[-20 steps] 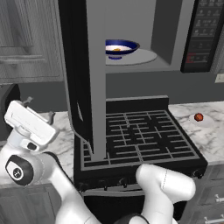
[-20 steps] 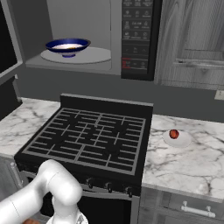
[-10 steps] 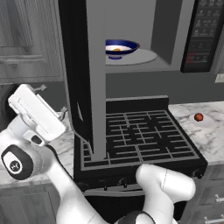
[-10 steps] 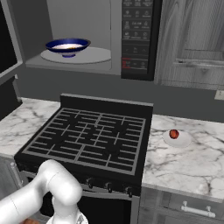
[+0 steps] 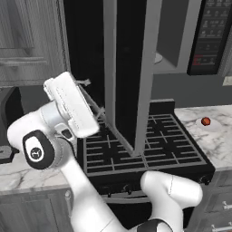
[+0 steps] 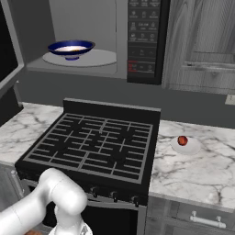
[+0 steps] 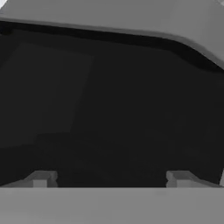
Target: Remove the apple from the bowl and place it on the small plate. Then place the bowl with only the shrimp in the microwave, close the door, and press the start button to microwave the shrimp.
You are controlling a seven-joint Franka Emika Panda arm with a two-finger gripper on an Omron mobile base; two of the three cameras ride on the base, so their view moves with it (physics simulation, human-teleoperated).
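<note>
From the left base view, door-closing is judged in hand: the door (image 5: 131, 77) stands ajar just right of the tool (image 5: 84, 97). In the right base view, the bowl (image 6: 71, 47) sits inside the microwave (image 6: 87, 39), the apple (image 6: 182, 140) on the small plate (image 6: 189, 147). In the hand view, tips spread wide and empty face dark glass; a push is needed.

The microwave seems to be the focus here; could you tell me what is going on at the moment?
The arm's gripper, jaws wide open and holding nothing, faces the dark window of the microwave's open door. The bowl already sits on the turntable inside the microwave, and the apple lies on the small plate on the counter right of the stove. Closing the door and pressing start are not yet done.
</note>
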